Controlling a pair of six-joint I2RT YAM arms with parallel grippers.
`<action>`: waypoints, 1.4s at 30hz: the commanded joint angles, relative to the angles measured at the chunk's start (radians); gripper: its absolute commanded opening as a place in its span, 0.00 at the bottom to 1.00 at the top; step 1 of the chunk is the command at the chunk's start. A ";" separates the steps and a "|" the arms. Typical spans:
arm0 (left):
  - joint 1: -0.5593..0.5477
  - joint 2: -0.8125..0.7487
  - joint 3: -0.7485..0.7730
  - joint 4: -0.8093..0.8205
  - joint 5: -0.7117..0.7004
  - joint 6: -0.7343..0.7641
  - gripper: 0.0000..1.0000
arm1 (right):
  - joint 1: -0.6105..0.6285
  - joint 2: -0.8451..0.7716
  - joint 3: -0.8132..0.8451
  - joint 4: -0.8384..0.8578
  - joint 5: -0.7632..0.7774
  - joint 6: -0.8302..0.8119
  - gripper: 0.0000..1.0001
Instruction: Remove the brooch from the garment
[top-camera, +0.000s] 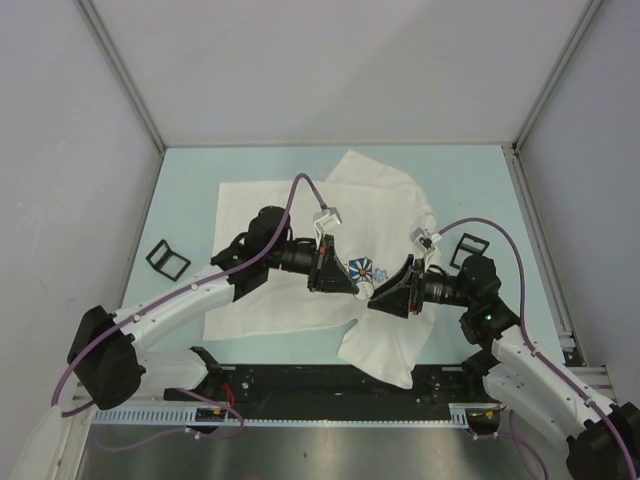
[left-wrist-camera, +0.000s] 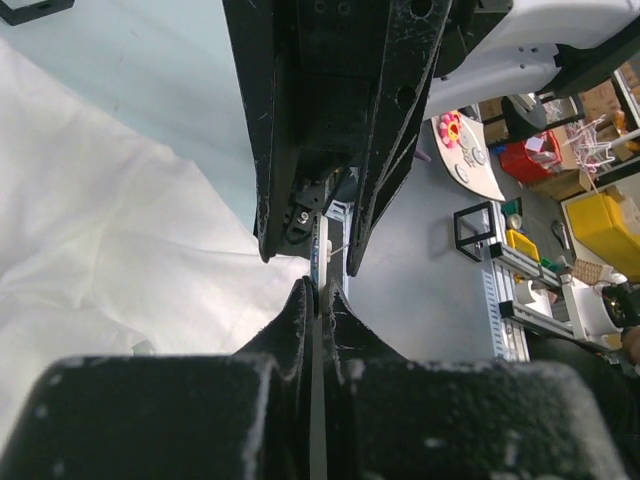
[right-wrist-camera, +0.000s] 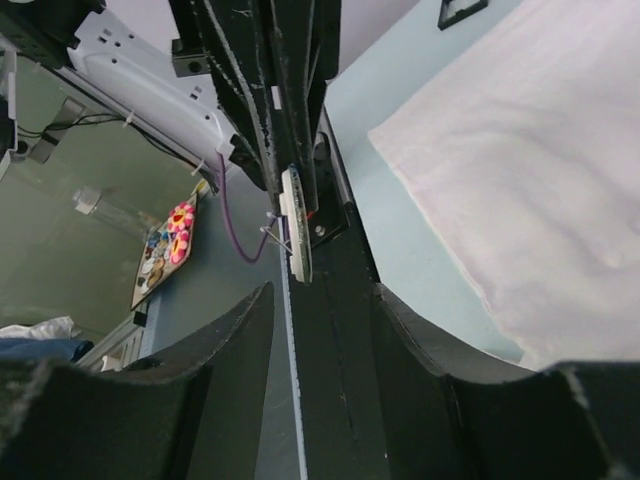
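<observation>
The white T-shirt (top-camera: 300, 210) lies flat on the teal table, its blue-and-white flower print (top-camera: 362, 269) just behind the two grippers. My left gripper (top-camera: 358, 288) is shut on the brooch (left-wrist-camera: 322, 250), a thin disc seen edge-on at its fingertips (left-wrist-camera: 320, 290). In the right wrist view the brooch (right-wrist-camera: 297, 225) shows a bare pin sticking out to the left, clear of the cloth. My right gripper (top-camera: 376, 298) is open and empty (right-wrist-camera: 325, 295), tips facing the left gripper, one finger on each side of the brooch. In the top view the brooch shows as a small white disc between the fingertips.
Two small square black frames lie on the table, one at the left (top-camera: 167, 260) and one at the right (top-camera: 470, 244). The shirt (left-wrist-camera: 100, 250) spreads to the left of the left fingers and to the right of the right fingers (right-wrist-camera: 540, 180). A black rail (top-camera: 330, 380) runs along the near edge.
</observation>
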 joint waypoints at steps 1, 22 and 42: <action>0.036 -0.035 -0.058 0.117 0.067 -0.062 0.00 | 0.022 0.004 0.038 0.101 -0.034 0.051 0.48; 0.054 -0.024 -0.074 0.148 0.073 -0.080 0.00 | 0.048 0.146 0.039 0.306 0.000 0.129 0.25; 0.053 -0.030 -0.055 0.071 0.048 -0.020 0.00 | 0.046 0.260 0.081 0.301 -0.015 0.161 0.07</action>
